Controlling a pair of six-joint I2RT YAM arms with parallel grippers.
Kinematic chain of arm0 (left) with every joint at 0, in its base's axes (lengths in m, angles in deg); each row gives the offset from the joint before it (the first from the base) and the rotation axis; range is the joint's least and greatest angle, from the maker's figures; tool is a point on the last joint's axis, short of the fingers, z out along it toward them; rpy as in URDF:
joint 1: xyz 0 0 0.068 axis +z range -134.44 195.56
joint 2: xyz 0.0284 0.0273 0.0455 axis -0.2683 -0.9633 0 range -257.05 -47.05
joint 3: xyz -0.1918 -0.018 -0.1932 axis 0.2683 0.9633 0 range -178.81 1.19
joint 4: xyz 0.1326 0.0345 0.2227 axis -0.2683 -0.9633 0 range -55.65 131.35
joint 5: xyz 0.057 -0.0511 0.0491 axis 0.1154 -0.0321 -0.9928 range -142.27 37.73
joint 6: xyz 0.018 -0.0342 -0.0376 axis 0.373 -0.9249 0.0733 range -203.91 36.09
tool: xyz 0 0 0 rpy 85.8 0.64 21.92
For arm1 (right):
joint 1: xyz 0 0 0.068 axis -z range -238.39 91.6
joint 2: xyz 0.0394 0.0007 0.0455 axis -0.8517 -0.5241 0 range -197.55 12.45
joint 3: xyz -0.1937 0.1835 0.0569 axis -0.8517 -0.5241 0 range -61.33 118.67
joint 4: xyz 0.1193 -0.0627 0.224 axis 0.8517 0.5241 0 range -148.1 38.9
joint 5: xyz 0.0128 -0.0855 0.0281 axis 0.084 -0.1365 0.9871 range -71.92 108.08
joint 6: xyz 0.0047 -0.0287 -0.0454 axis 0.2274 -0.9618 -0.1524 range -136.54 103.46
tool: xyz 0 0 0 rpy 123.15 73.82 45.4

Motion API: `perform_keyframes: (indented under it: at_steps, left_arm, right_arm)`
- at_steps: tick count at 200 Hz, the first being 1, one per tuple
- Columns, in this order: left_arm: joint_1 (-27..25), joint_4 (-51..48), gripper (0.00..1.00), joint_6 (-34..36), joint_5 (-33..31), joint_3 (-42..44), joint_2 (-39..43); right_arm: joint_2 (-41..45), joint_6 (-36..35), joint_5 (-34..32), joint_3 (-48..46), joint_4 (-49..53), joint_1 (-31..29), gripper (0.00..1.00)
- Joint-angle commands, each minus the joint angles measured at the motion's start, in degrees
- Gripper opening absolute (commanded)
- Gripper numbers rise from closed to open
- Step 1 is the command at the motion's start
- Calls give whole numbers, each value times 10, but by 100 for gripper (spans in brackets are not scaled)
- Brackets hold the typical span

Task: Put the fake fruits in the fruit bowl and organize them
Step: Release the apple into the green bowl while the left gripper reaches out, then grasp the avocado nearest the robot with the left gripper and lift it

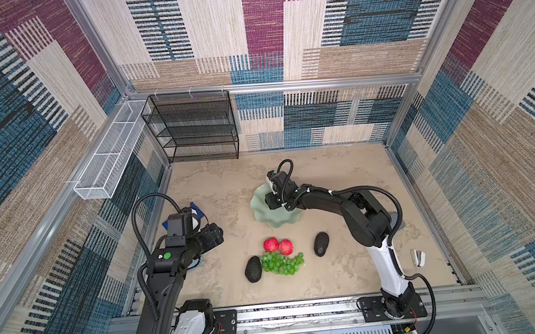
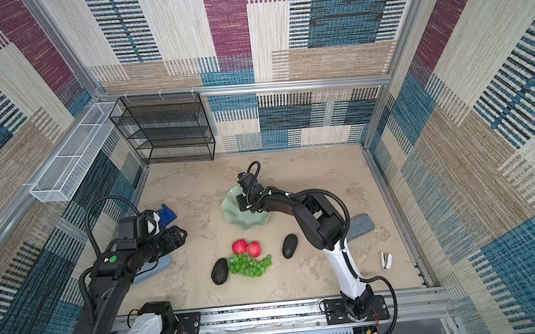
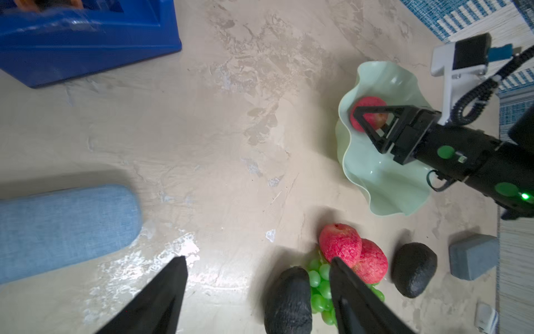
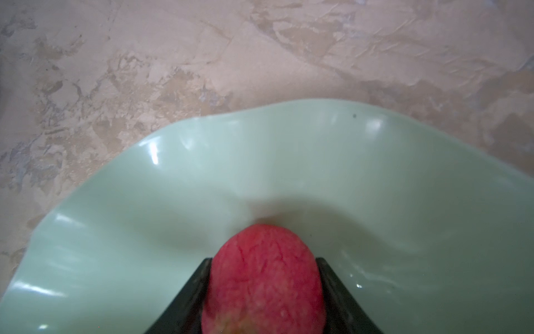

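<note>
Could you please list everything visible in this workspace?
fruit bowl: one, mint green, mid-table.
red fruits: three; two touching, beside the grapes, one in the bowl.
avocados: two, near-black; one left of the grapes, one apart on the right.
grapes: one bunch, green, front.
tape dispenser: one, blue, left.
light-blue pad: one, beneath the left arm.
grey-blue pad: one, right.
stapler: one, white, right edge.
mesh shelf: one, black, back left.
mesh basket: one, white, left wall.
left gripper: open, empty.
right gripper: opening around the bowl's red fruit.
</note>
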Motion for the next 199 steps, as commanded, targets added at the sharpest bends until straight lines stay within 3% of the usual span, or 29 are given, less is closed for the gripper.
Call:
perform_keyframes:
  at_steps: [1, 39, 72, 125, 159, 199]
  left_arm:
    - [-13, -14, 80, -46, 27, 13, 8]
    - [-94, -14, 79, -87, -2, 37, 9]
    - [-180, -9, 78, -120, -37, 64, -10]
    - [-273, 55, 79, -131, -38, 93, -51]
    - [-315, 66, 79, -114, -52, 90, -105]
    - [-331, 86, 76, -114, -57, 105, -148]
  right_arm:
    - [-3, -4, 6, 6, 8, 1, 61]
    - [71, -1, 2, -1, 3, 7, 76]
    - [216, 10, -12, -88, -63, 8, 100]
    - [397, 36, -32, -266, -122, 8, 100]
    - [454, 51, -49, -347, -120, 8, 100]
    - [482, 51, -66, -379, -118, 9, 100]
